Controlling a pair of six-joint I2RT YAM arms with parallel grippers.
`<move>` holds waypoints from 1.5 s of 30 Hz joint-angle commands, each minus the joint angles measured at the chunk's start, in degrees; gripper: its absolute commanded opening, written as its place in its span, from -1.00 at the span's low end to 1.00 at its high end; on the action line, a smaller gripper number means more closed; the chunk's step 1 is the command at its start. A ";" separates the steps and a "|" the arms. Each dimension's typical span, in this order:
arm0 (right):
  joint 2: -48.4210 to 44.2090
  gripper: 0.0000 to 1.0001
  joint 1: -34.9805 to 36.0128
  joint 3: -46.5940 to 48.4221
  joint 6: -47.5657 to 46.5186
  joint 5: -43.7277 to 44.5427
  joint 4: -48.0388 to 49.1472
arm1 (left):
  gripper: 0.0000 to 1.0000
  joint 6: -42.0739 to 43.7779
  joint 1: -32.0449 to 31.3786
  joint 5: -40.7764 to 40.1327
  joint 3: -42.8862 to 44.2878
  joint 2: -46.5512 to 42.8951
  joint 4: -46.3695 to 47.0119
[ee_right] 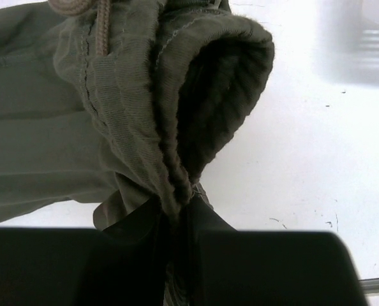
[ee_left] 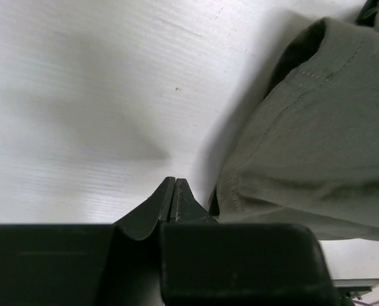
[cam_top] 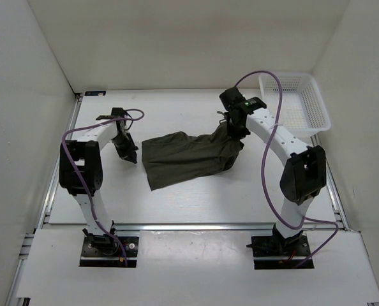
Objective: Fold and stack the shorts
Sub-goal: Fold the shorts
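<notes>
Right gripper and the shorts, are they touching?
Touching. The right wrist view shows the right gripper shut on the shorts, with the gathered waistband pinched between its fingers.

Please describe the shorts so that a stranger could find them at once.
Look at the middle of the white table. The shorts lie there, crumpled dark olive-green cloth, one end pinched by the right gripper. Unlike the white mesh basket in the far right corner, they are soft and dark.
</notes>
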 commanded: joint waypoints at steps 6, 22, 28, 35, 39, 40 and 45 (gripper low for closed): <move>-1.00 -1.00 2.92 4.09 -0.65 0.19 0.38 | -0.79 -1.15 -0.93 5.81 -0.09 3.58 3.87; 13.06 -1.00 16.99 25.26 2.25 -2.19 -4.27 | -0.79 -0.62 -1.46 9.42 1.05 7.46 5.89; 16.93 -1.00 20.06 29.93 3.30 -4.11 -4.89 | -0.79 -0.62 -1.46 9.42 1.05 7.46 5.89; 22.38 -1.00 21.83 35.03 3.83 -6.66 -4.89 | -0.79 -0.62 -1.99 9.42 1.05 7.46 6.42; 24.67 -1.00 22.96 37.66 4.97 -8.77 -3.75 | -0.79 -0.62 -1.99 9.42 1.05 7.46 6.42; 25.54 -1.00 22.97 37.67 4.97 -9.65 -3.75 | -0.79 -0.62 -1.99 9.42 1.05 7.46 6.42; 26.95 -1.00 23.58 37.33 5.68 -17.72 3.44 | -0.79 -0.62 -1.99 9.42 1.05 7.46 6.42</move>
